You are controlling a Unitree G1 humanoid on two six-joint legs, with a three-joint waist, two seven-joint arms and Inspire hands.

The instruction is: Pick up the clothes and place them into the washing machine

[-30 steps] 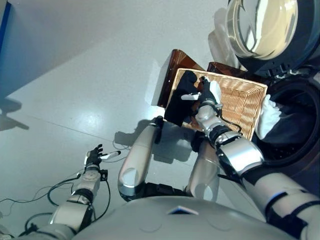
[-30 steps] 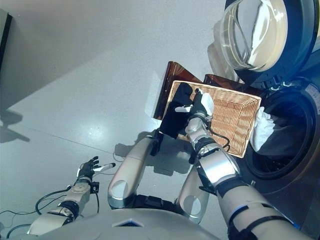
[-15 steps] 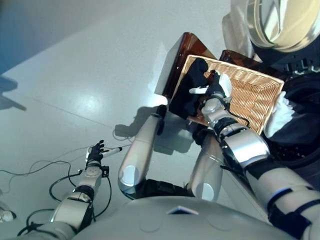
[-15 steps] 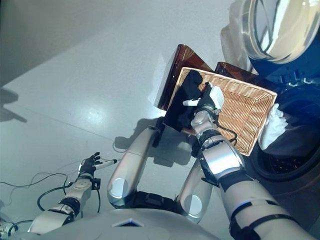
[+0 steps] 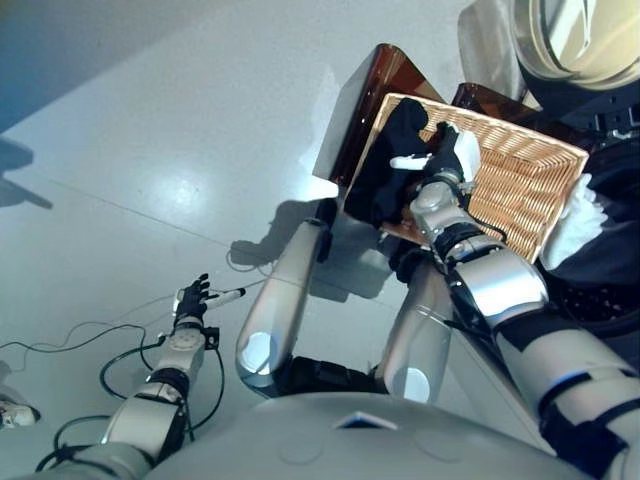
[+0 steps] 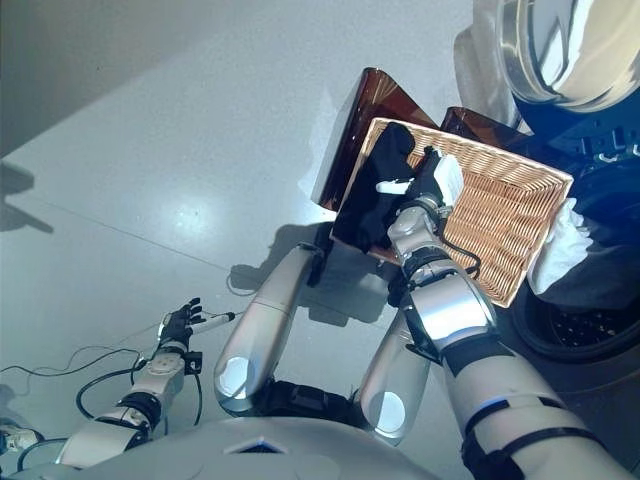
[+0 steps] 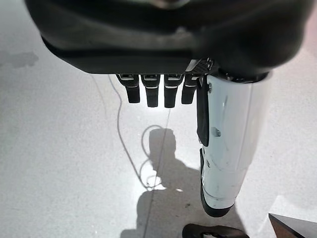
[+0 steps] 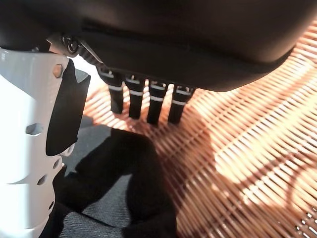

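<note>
Head-camera view, looking down: wicker basket (image 5: 510,190) raised on a brown stand (image 5: 362,112), close beside the open washing machine (image 6: 580,290). Round glass door (image 5: 580,40) swung wide above the drum opening. Black garment (image 5: 388,165) draped over the basket's near-left rim, part inside on the weave and part hanging down outside. White cloth (image 5: 575,225) lying across the drum's lip, just beside the basket's far-right corner, with dark fabric behind it inside the drum.

Right hand (image 5: 445,165) low inside the basket, right at the black garment's inner edge. Right wrist view: fingers (image 8: 151,101) straight and side by side, pointing down toward the woven bottom; white-covered thumb (image 8: 34,139) extended alongside, over the dark cloth. Nothing pinched or wrapped; contact between thumb and garment possible, though not clearly readable from this angle.

Left hand (image 5: 190,300) down at the robot's left side, above the grey floor (image 5: 150,150), well apart from basket and machine. Left wrist view: fingers (image 7: 156,91) straight, white-covered thumb (image 7: 225,148) extended, nothing held.
</note>
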